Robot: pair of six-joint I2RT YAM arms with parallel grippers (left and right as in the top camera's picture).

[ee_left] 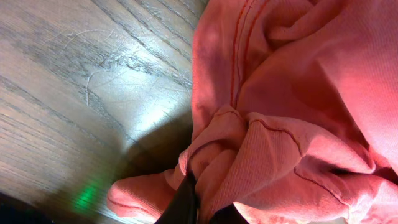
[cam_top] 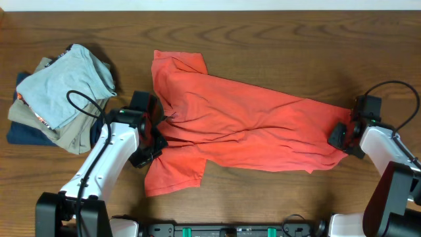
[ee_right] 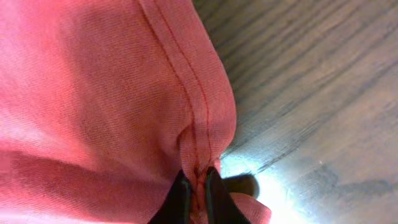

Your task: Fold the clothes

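overhead view of a dark wooden bench (cam_top: pixel 276 39) with two robot arms reaching in from the near edge. a stack of folded garments (cam_top: pixel 62 99), light blue-grey on top with khaki and navy beneath, sits at one end. just beside the stack, not touching it, a coral-red t-shirt (cam_top: pixel 243 125) lies stretched lengthwise away from it, rumpled and creased along its middle. its two short sleeves are at the end nearest the stack, one pointing to the far side of the bench and one to the near side. no lettering shows.

the left gripper (cam_top: pixel 154 128) sits between the stack and the shirt, at the shirt's sleeve end. its wrist camera shows the gripper (ee_left: pixel 202 208) pressed onto a thick bunch of gathered fabric. the right gripper (cam_top: pixel 342 135) is at the shirt's end furthest from the stack. its wrist camera shows the gripper (ee_right: pixel 198 196) pinching the stitched hem edge (ee_right: pixel 196 106) between narrow jaws.

the fold looks barely begun, as the shirt is pulled long rather than laid flat. risks from here: the right gripper's bite is thin and right at the seam, so a sharp tug could slip the hem free. the left gripper's bunched hold may trap several layers, which would drag wrinkles into any fold. a wide swing of the left arm could also knock the stack.
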